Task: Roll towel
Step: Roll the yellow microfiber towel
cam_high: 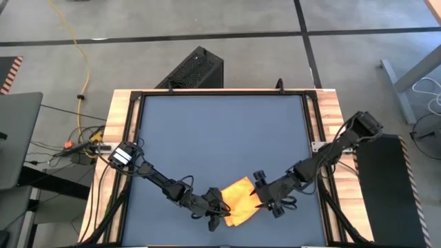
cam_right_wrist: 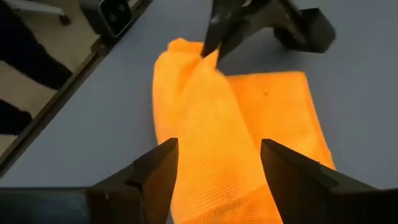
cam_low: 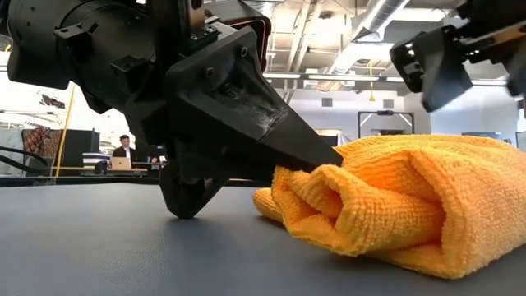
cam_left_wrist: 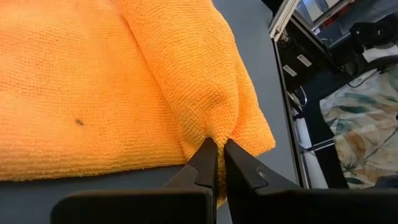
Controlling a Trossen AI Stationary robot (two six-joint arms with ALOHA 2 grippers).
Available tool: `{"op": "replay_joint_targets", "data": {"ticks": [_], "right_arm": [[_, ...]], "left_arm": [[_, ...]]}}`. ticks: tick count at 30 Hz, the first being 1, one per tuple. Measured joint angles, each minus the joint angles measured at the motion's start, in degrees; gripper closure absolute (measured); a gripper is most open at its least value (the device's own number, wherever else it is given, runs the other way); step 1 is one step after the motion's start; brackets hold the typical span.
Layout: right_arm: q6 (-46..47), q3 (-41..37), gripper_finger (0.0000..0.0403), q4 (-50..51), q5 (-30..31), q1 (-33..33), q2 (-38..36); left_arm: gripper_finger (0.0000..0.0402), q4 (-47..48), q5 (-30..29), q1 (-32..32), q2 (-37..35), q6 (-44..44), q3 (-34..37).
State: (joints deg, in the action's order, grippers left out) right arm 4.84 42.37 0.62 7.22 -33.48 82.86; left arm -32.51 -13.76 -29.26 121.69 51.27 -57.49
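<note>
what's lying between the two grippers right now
Only the towel: in the high view it spans from the left gripper, shut on its edge, to the open right gripper.

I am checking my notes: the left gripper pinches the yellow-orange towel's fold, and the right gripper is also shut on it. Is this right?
Not quite. The left gripper does pinch the towel, but the right gripper is open, its fingers spread above the cloth, as the right wrist view shows.
</note>
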Motion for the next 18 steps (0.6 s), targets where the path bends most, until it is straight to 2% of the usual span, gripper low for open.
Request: {"op": "replay_joint_targets", "data": {"ticks": [5,8,15,18], "right_arm": [[-1.7,0.0,0.0144,0.1,0.0,-1.1,2.4],[-1.5,0.0,0.0143,-0.4,0.1,-1.6,3.6],[1.7,0.0,0.0143,-0.9,0.5,-1.8,3.3],[3.4,0.0,0.0143,-1.1,0.6,-1.8,3.0]], "left_arm": [[0.04,-2.5,-0.1,-0.1,0.1,-4.5,0.3],[0.0384,-3.7,0.5,-0.2,-0.9,-8.5,0.4],[0.0299,1.0,-0.2,0.4,-6.9,-14.5,0.5],[0.0261,7.1,-0.1,0.9,-9.5,-14.2,0.4]]}}
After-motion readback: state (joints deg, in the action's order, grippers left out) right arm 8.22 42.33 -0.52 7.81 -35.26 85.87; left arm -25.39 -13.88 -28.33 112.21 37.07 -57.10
